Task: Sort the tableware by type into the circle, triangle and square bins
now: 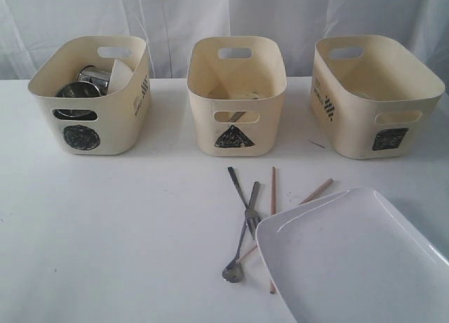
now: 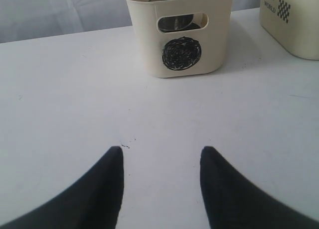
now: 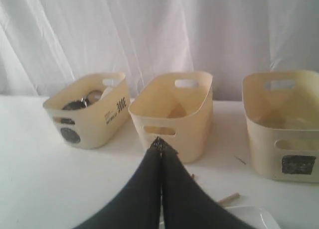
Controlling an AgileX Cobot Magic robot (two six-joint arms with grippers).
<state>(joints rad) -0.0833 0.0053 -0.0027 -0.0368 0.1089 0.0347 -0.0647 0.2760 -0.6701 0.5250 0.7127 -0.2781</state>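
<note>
Tableware, unsorted remainder: steel cutlery [image 1: 247, 211] and wooden chopsticks [image 1: 273, 189], crossed in one loose heap on the bench [image 1: 105, 232], below and just ahead of the right tool [image 3: 159, 142]. That tool is closed and empty.

- Large white plate [image 1: 351, 260]: glossy, shallow-rimmed, its edge lying over both chopsticks of the heap.
- Left tool [image 2: 162, 149]: jaws apart, empty, over bare bench, with the circle bin [image 1: 112, 123] straight ahead. That bin holds a steel mug [image 1: 93, 76], a steel bowl [image 1: 77, 91] and a white bowl [image 1: 121, 74].
- Triangle bin [image 1: 203, 130]: directly ahead of the right tool.
- Square bin [image 1: 351, 130]: ahead, off to its outer side.

Hazards, as judged:
- Overlapping pieces may drag neighbours when one is lifted.
- The pinned chopsticks may snag under the plate.
- The slick, flat plate offers little purchase and may slip.
</note>
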